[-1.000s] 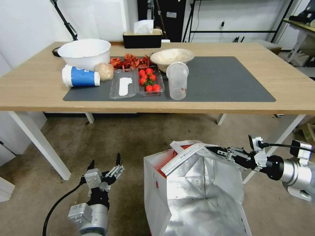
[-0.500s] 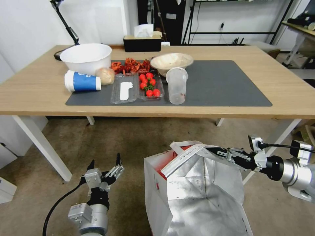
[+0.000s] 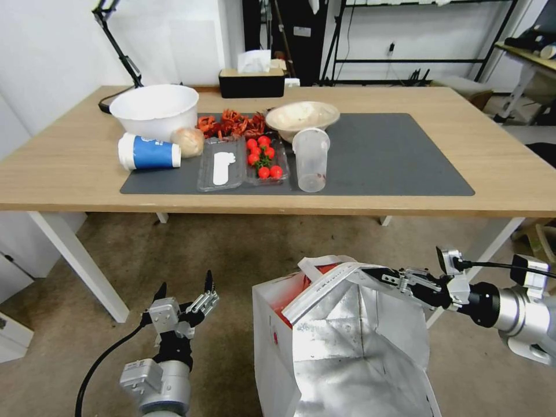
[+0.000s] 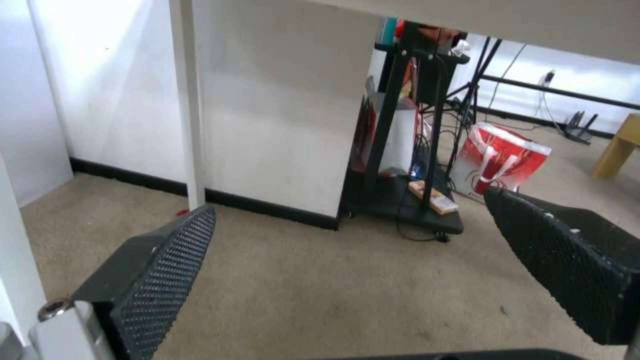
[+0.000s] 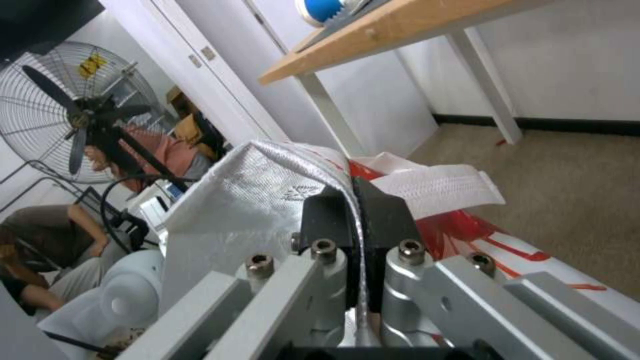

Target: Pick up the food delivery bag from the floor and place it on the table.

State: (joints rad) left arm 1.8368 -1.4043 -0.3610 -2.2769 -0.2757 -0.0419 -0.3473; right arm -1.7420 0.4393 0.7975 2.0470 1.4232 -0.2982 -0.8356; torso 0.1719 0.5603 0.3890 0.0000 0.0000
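Carpeted floor point(image 3: 231, 255) below tabletop point(image 3: 509, 168): your right tool point(image 3: 376, 273) was clamped on the food delivery bag point(image 3: 347, 341) rim, tabletop ahead and above; left tool point(image 3: 185, 289) idle, spread wide, holding nothing.

food delivery bag point(image 3: 347, 347) before table point(image 3: 509, 174) (nearer robot) | left gripper point(image 3: 184, 289) left of bag | right gripper point(image 3: 370, 271) at bag's rim

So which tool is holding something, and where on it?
The right tool pinches the bag by its top rim; the left tool is open, holding nothing.
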